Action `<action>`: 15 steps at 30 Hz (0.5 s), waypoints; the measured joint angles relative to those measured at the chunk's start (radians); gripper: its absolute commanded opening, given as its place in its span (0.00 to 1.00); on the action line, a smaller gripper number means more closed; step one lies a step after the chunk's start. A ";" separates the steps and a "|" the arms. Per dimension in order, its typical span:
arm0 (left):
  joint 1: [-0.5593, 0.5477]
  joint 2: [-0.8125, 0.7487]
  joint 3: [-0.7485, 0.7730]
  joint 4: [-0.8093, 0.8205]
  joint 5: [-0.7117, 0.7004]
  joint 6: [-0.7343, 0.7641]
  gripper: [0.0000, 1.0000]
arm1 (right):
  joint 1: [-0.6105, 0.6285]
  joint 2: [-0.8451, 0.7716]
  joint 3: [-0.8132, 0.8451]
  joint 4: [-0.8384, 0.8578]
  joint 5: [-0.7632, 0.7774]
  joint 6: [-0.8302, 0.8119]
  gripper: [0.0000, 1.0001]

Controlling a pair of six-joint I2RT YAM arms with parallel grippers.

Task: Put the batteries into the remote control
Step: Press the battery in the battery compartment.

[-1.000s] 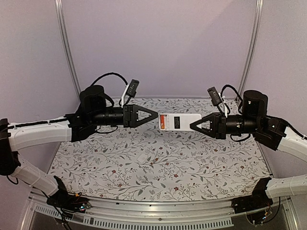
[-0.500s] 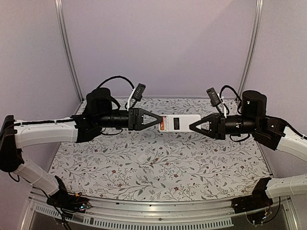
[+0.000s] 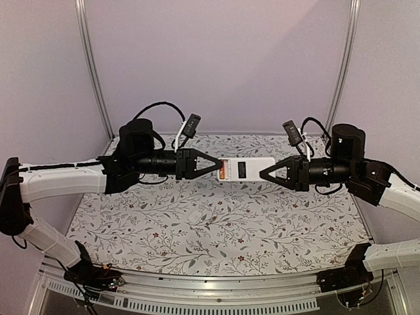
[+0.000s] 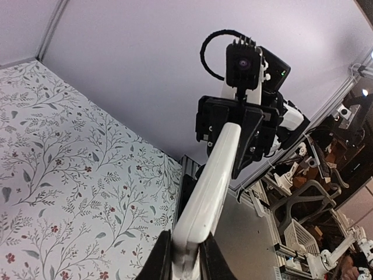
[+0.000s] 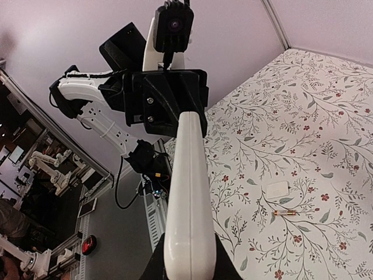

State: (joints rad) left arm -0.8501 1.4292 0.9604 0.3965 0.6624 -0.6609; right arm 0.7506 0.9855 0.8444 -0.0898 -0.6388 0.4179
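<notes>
The remote control (image 3: 246,168) is a slim white handset held level in the air between both arms. A dark rectangular label and a red patch near its left end face the top camera. My left gripper (image 3: 220,165) is shut on its left end, with a finger on each side in the left wrist view (image 4: 186,256). My right gripper (image 3: 264,172) is shut on its right end (image 5: 186,262). One orange-red battery (image 5: 285,213) lies on the table. Another battery sits in the remote's open compartment.
A small flat white cover plate (image 3: 196,214) lies on the floral tablecloth (image 3: 131,216) below the remote, and next to the battery in the right wrist view (image 5: 276,190). Purple walls and two metal posts close off the back.
My left gripper has moved right from a gap away to the remote's left end and taken hold of it. The right arm and the remote have held still.
</notes>
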 measured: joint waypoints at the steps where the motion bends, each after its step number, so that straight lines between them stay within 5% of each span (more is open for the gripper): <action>1: 0.000 0.000 0.002 -0.007 -0.002 0.007 0.32 | 0.000 0.000 0.000 0.000 0.000 0.001 0.00; 4: -0.003 -0.008 0.006 -0.048 -0.025 0.035 0.51 | 0.001 -0.001 0.000 0.003 0.000 0.000 0.00; 15: -0.003 -0.064 0.061 -0.270 -0.115 0.225 0.67 | -0.013 -0.003 -0.003 -0.001 0.020 0.017 0.00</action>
State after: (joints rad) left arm -0.8528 1.3647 1.0218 0.1261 0.5476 -0.4362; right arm 0.7376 0.9829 0.8417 -0.0910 -0.6186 0.4351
